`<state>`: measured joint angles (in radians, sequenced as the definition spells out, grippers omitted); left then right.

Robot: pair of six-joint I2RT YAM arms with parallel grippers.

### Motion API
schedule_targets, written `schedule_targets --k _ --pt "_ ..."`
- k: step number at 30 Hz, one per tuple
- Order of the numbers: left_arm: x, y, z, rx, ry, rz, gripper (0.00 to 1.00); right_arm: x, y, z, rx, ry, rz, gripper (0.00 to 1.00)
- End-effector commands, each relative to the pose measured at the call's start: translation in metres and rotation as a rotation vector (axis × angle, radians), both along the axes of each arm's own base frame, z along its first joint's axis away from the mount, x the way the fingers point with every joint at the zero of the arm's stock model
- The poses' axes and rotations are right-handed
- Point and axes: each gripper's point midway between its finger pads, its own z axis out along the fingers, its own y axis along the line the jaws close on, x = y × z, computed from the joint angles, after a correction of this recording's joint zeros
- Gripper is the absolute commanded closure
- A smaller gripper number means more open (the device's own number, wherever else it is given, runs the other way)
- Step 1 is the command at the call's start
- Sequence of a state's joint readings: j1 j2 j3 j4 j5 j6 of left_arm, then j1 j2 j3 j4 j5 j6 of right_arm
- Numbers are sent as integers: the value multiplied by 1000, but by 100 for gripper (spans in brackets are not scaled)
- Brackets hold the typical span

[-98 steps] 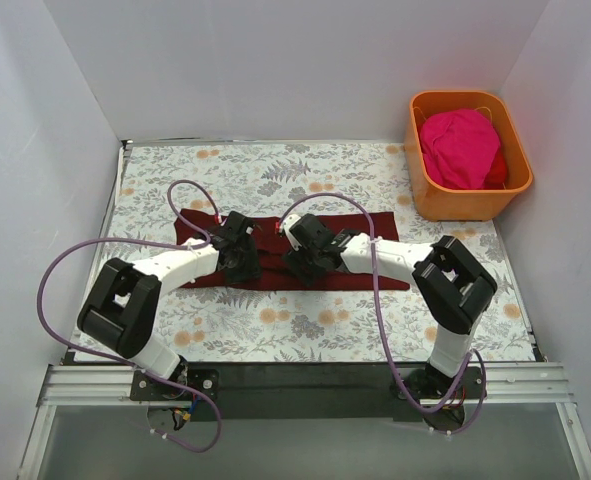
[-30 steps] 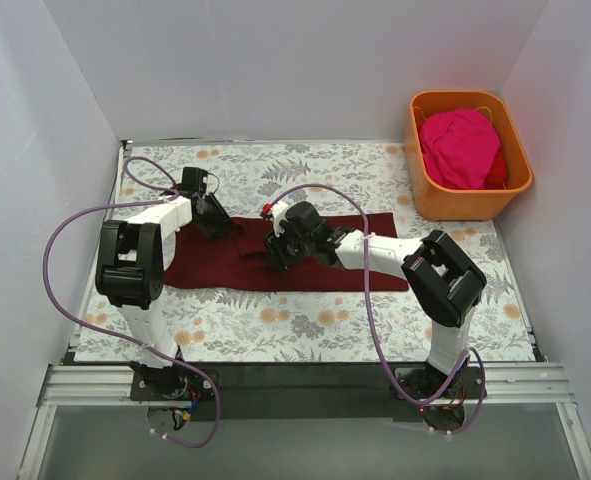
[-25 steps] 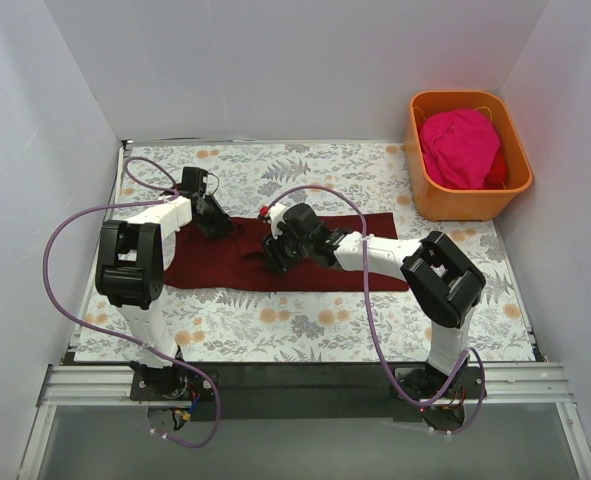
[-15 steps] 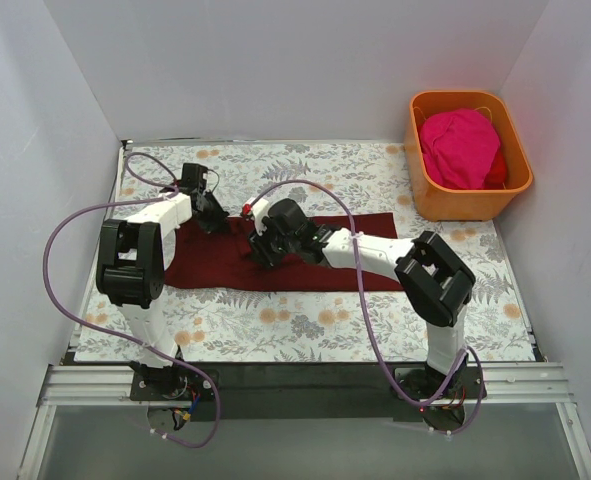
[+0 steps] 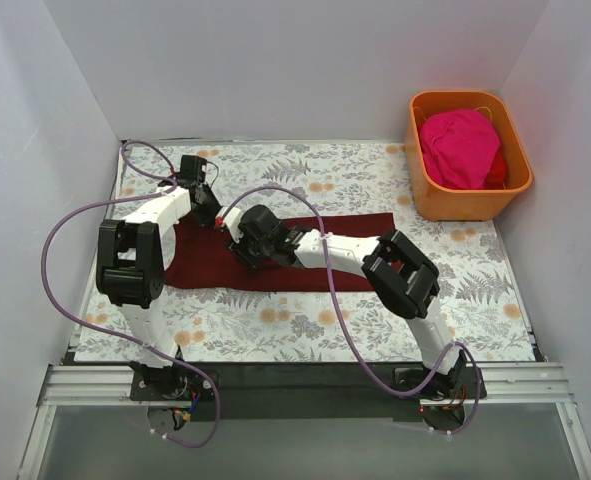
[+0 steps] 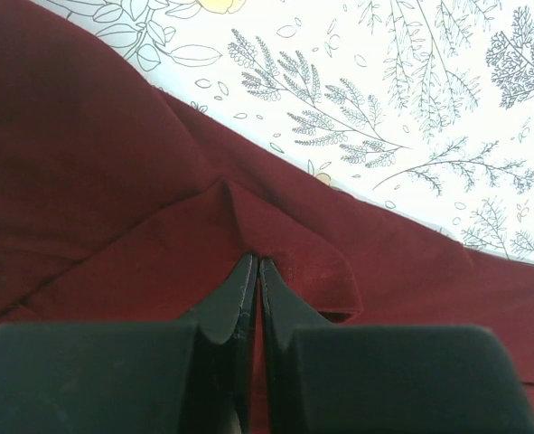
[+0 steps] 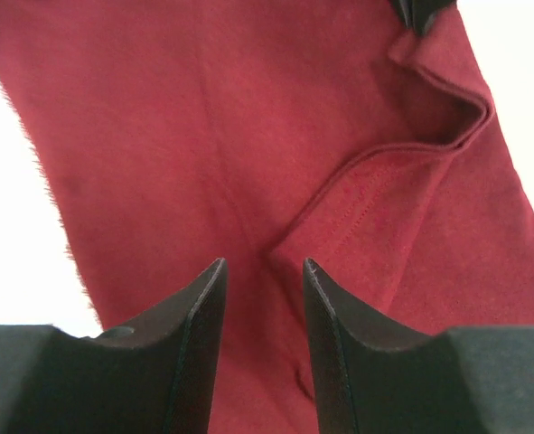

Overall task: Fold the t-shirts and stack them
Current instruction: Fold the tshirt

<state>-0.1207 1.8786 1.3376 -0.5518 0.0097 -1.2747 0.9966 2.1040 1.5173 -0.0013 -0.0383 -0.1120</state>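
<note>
A dark maroon t-shirt (image 5: 200, 265) lies as a long folded strip across the flowered table. My left gripper (image 5: 215, 220) is at its back left edge, shut on a raised ridge of the cloth (image 6: 248, 226), which pulls up to the fingertips (image 6: 253, 262). My right gripper (image 5: 243, 245) hovers just to the right over the same shirt. It is open (image 7: 265, 264), with a stitched hem edge (image 7: 357, 217) lying under the gap. A magenta-pink t-shirt (image 5: 460, 145) sits bunched in the orange tub.
The orange tub (image 5: 465, 205) stands at the back right corner of the table. White walls close in the left, back and right sides. Purple cables loop above both arms. The flowered cloth (image 5: 305, 320) shows in front of the shirt.
My left gripper has shut on the shirt's back left edge. My right gripper has slid left along the shirt, close to the left one.
</note>
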Motion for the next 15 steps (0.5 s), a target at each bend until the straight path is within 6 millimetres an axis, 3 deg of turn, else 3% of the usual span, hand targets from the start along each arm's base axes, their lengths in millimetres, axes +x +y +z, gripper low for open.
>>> schedule_targets --k 1,8,12,15 --pt "7 6 11 25 -30 -6 100 15 3 2 -36 -65 -23 55" --pt "9 4 8 22 -25 -15 100 27 -5 -27 -114 -94 -79 60" --pt "10 4 9 24 -27 -16 100 26 -7 -32 -125 -91 -79 67" --pt "11 5 10 29 -29 -16 100 22 -4 -25 -104 -82 -59 68"
